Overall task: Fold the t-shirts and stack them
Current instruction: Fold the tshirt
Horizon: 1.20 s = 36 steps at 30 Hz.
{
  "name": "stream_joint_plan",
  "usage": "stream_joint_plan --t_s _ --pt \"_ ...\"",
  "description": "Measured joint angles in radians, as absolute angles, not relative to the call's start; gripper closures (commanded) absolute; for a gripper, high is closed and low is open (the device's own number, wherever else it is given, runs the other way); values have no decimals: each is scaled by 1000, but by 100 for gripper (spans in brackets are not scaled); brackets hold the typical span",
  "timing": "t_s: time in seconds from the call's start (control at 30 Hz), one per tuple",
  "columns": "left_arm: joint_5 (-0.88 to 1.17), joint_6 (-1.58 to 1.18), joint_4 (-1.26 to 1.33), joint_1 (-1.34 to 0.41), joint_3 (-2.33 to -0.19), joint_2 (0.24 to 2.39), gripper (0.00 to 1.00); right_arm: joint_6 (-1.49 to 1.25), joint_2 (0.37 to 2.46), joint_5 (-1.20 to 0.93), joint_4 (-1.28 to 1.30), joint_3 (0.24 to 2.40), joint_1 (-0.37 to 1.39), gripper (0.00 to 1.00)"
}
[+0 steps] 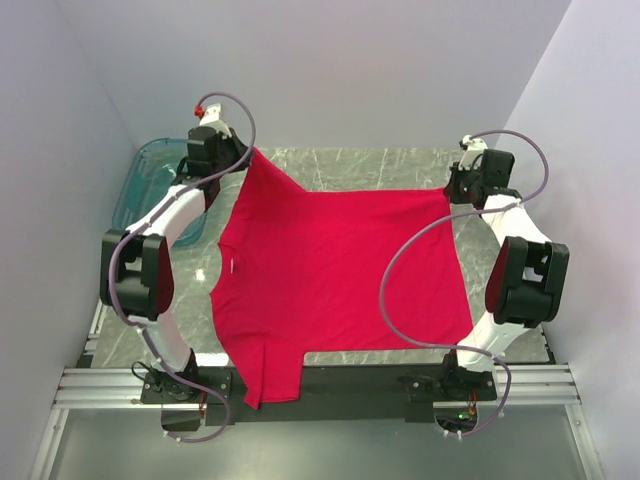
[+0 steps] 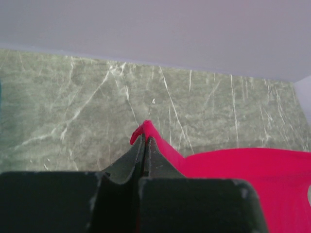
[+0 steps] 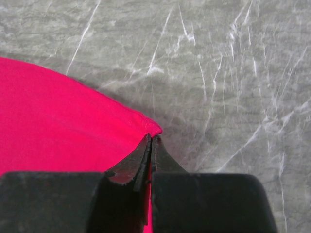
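At the near edge of the table (image 1: 390,165), you can see one sleeve of the red t-shirt (image 1: 330,270) drooping over the edge onto the dark base rail (image 1: 350,380), so its cuff lies off the marble. The near hem corner, by the right arm's base, slips behind that arm and you cannot make it out. The right arm's grey cable (image 1: 392,262) loops across the cloth. The shirt lies spread over the middle of the table with its long axis running left to right: the collar, with its small white neck label (image 1: 232,265), faces the left edge and the hem faces the right edge. Farther back, your right gripper (image 3: 149,140) has its jaws pressed together on the far hem corner, near the table's far right corner; only a small fold of red pokes past the tips. Your left gripper (image 2: 146,140) is likewise clamped on the tip of the other sleeve, which stretches toward the far left corner. Beyond it, the teal tub (image 1: 140,185) sits by the left edge toward the far corner, partly hidden behind the left arm.
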<state>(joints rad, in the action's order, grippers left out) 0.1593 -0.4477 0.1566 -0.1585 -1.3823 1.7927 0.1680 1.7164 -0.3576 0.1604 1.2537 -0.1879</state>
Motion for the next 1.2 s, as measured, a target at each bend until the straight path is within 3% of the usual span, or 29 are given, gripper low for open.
stream_joint_plan --t_s 0.73,1.2 --pt "175 -393 151 -157 -1096 1502 100 173 1608 -456 166 1119 -271 100" --pt "179 -395 150 -157 -991 1406 99 173 1643 -504 204 1172 -271 100"
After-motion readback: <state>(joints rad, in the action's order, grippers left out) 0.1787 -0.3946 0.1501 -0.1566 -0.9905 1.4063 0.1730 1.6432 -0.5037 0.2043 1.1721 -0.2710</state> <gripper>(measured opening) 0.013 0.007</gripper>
